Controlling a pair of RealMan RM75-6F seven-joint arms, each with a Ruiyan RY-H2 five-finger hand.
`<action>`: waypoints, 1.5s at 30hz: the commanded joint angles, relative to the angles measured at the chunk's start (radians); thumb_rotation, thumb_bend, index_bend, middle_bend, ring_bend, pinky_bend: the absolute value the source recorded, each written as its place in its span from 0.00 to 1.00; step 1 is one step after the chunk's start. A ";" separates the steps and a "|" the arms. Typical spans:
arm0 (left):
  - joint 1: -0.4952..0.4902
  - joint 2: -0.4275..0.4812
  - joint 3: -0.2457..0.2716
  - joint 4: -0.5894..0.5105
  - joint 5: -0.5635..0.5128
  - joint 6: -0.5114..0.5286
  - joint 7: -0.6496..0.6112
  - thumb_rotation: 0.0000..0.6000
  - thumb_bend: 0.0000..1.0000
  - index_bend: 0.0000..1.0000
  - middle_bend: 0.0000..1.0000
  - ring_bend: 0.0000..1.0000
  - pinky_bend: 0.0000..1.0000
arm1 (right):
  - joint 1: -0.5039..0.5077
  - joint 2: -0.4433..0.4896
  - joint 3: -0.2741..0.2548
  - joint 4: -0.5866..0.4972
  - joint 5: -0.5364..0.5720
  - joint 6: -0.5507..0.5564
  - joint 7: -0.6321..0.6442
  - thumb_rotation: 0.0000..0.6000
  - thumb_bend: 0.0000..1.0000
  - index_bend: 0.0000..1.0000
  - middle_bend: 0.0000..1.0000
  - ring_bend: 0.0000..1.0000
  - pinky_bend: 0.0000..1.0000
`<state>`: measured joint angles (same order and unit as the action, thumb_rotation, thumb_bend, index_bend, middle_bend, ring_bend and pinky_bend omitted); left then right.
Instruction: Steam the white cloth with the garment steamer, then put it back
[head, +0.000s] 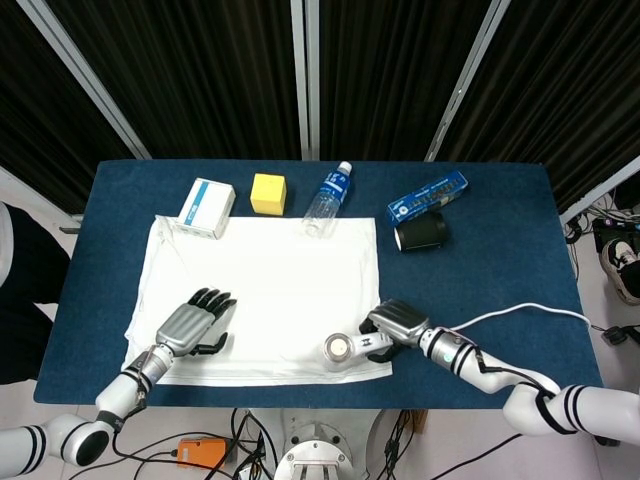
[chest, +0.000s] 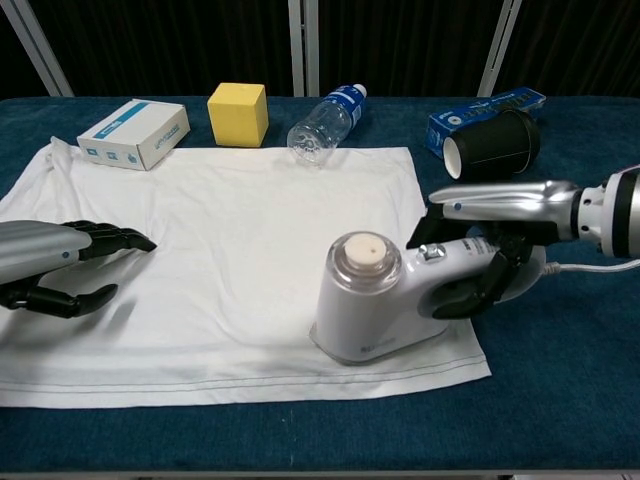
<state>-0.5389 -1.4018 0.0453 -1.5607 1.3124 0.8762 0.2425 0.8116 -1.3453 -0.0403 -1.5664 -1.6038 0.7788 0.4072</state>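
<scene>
Black curtains hang behind a blue table (head: 500, 250) where the white cloth (head: 265, 290) lies spread flat, its near hem close to the table's front edge. Flat is what steaming wants: the steamer (chest: 385, 300) can glide over it without catching folds. It stands with its base on the cloth's near right corner, just inside the hem, nozzle cap upward. The right hand (chest: 490, 255) grips its handle from the right side, fingers curled through the loop, so the arm reaches in from off the cloth and the cord (head: 520, 315) trails away to the right, clear of the fabric.

The left hand (head: 195, 322) lies palm-down on the cloth's near left part, fingers loosely spread and holding nothing. Judging by its place, it pins the fabric so the steamer's drag doesn't pull it along.

Along the far edge sit a box (head: 207, 206), a yellow block (head: 268, 193), a bottle (head: 328, 198) lying down, a blue packet (head: 427, 196) and a black cup (head: 421, 232) on its side, the last two off the cloth.
</scene>
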 joint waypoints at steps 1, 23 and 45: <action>0.011 0.015 -0.007 -0.015 0.006 0.031 -0.014 0.31 0.44 0.00 0.03 0.00 0.00 | -0.047 0.058 0.017 -0.007 0.010 0.099 0.043 1.00 0.70 1.00 0.90 0.94 0.62; 0.190 0.205 -0.043 -0.102 -0.038 0.311 -0.113 0.30 0.44 0.00 0.03 0.00 0.00 | -0.168 0.053 -0.007 0.278 0.142 0.057 0.161 1.00 0.32 0.65 0.72 0.57 0.37; 0.308 0.289 -0.057 -0.092 -0.069 0.416 -0.174 0.30 0.44 0.00 0.03 0.00 0.00 | -0.264 0.204 0.041 0.143 0.138 0.211 0.156 1.00 0.10 0.00 0.05 0.00 0.00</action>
<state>-0.2441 -1.1223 -0.0083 -1.6583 1.2482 1.2774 0.0751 0.5696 -1.1754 -0.0084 -1.3989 -1.4560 0.9489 0.5514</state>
